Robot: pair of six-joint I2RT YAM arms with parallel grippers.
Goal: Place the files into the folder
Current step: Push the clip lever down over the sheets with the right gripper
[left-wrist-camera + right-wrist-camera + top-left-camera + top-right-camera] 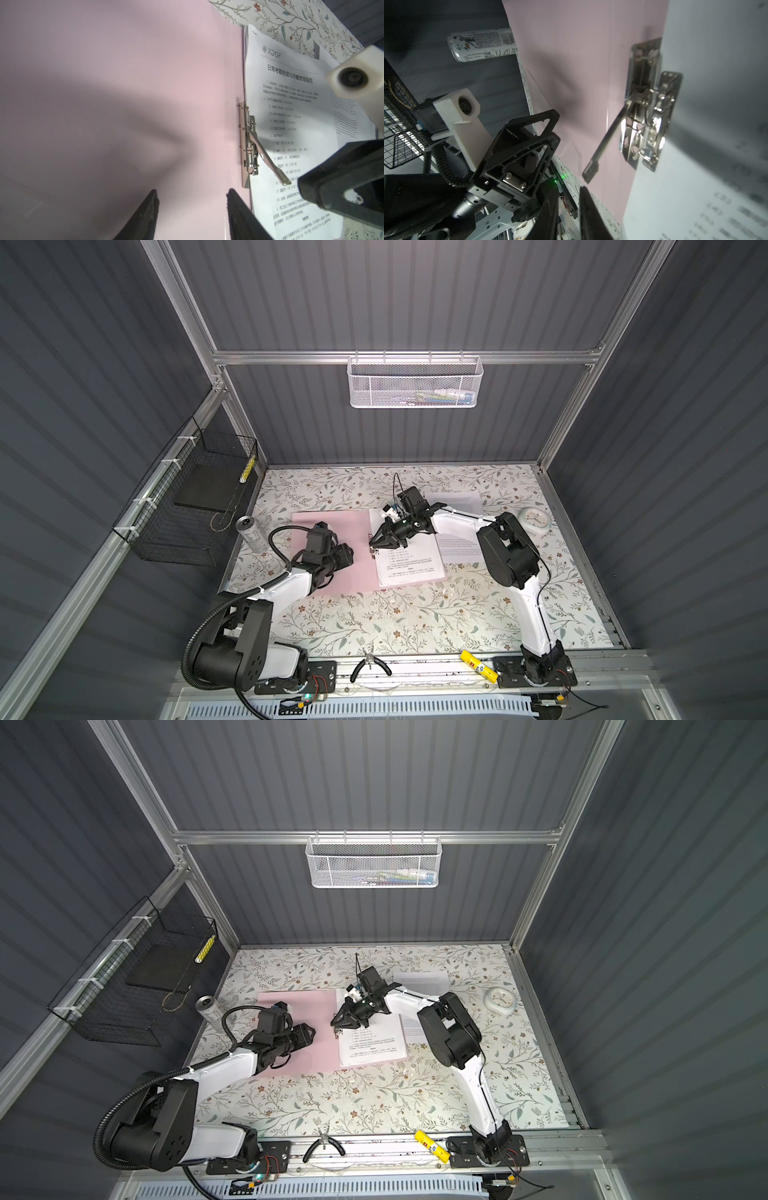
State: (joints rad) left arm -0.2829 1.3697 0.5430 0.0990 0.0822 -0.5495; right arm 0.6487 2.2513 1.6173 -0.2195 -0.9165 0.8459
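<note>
Files [409, 562] on right half of folder [332, 531], clip [247, 145] at their left edge, right tool [570, 188] just above it, barely open, empty, left tool [191, 190] open, empty, over bare half.

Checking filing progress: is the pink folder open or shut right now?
Open. The folder lies spread flat, its bare pink inside and spine clip showing, with a printed sheet on its right half.

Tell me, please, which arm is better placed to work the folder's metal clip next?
The right, probably. The right gripper hangs right by the metal clip on the spine of the folder, at the edge of the files, holding nothing. The left gripper is farther off, over the bare pink flap.
</note>
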